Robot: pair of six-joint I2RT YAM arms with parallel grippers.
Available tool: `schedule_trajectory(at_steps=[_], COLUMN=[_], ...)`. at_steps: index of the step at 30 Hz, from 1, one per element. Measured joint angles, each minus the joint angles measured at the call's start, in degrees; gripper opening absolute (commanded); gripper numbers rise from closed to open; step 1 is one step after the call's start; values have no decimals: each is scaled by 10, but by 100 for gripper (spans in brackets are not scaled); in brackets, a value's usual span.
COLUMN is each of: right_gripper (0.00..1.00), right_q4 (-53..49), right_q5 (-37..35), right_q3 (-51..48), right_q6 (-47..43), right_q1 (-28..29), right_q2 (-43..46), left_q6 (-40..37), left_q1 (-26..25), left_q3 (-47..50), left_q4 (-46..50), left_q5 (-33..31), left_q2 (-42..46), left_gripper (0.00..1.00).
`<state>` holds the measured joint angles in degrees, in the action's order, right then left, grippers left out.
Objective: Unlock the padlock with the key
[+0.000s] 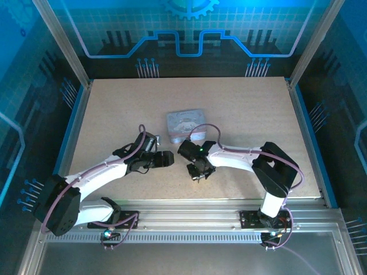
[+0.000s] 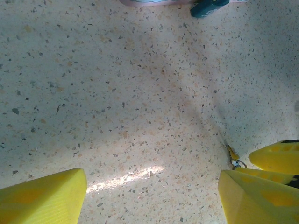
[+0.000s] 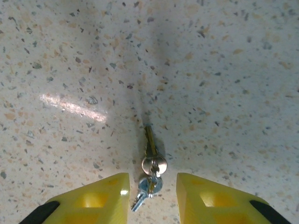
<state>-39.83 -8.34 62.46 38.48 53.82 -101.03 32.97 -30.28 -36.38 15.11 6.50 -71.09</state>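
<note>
While the top external view sets out the whole layout, it is too coarse to resolve the key. It shows the left gripper (image 1: 166, 159) and the right gripper (image 1: 199, 173) lowered near each other over the middle of the speckled table (image 1: 114, 114). Both sit just in front of the pale tin (image 1: 184, 123).

The right wrist view supplies the detail. The key (image 3: 150, 149) lies flat on the table with its thin blade pointing away from the camera and its round silvery head nearest the fingers. A small bluish ring (image 3: 152, 185) hangs from the head, and a second tiny silvery piece (image 3: 138, 202) hangs from the ring. The right gripper (image 3: 152, 181) stands open, its yellow fingers on either side of this bunch with table visible in both gaps, so nothing is clamped.

The left wrist view shows the same key (image 2: 233, 157) from farther off, small and close to the yellow tips at the right margin. The left gripper (image 2: 149, 200) is spread wide and empty. At the top edge of this view, a small teal-blue body that appears to be the padlock (image 2: 209, 6) lies just beside the tin (image 2: 149, 1). The frame cuts it off, and its shackle cannot be made out.
</note>
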Motion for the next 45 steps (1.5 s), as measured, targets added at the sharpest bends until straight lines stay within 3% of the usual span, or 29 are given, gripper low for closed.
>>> schedule_trajectory(at_steps=[9,21,30,45], right_gripper=[24,8,0,0], right_q4=[4,2,2,69], right_q5=[13,12,3,-33], right_q3=[3,10,15,-58], right_q6=[-6,-26,-68,-127], right_q1=[0,1,5,17], right_q2=[-17,-22,-24,36], left_q6=[0,2,8,123], left_q1=[0,0,0,0], left_q3=[0,0,24,105], left_q4=[0,-1,-32,-111], left_q5=[0,0,9,29], left_q2=[0,3,59,63], left_gripper=[76,78,81,73])
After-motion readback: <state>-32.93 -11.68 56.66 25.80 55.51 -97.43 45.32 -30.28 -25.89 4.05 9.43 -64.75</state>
